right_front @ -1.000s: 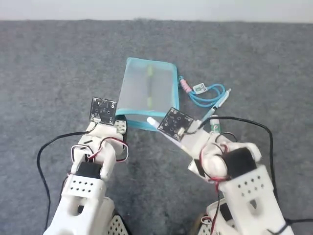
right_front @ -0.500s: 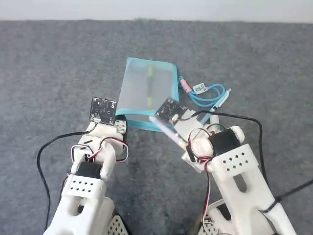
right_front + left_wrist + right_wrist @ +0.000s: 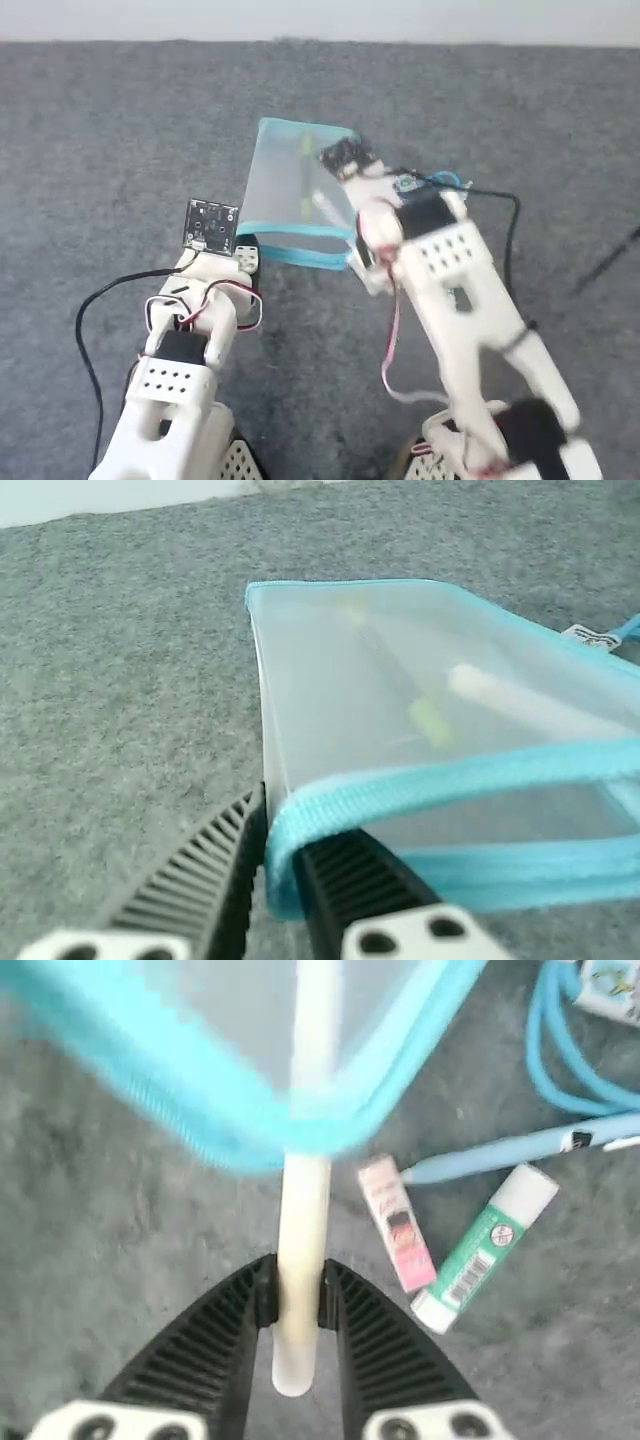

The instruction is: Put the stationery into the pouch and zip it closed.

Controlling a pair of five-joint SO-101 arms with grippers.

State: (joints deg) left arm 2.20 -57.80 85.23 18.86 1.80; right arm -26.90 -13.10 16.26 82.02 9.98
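Note:
A translucent pouch (image 3: 285, 190) with teal trim lies mid-table, its open mouth facing the arms. My left gripper (image 3: 280, 825) is shut on the teal rim at the pouch's (image 3: 400, 680) near left corner. My right gripper (image 3: 297, 1275) is shut on a white pen (image 3: 305, 1200), whose far end passes through the mouth into the pouch (image 3: 230, 1020). A green pen (image 3: 430, 720) and the white pen (image 3: 520, 705) show through the pouch wall. In the high view the right arm (image 3: 440, 260) stretches over the pouch's right side and hides its gripper.
Beside the pouch on the grey carpet lie a pink eraser (image 3: 397, 1222), a green-and-white glue stick (image 3: 483, 1248), a blue pen (image 3: 520, 1145) and a looped blue cord (image 3: 560, 1070) with a tag. The blue cord (image 3: 440, 180) peeks out past the right arm.
The right arm has swung forward from in front of the pouch to over it, carrying the white pen into the mouth. The left arm has held still on the rim.

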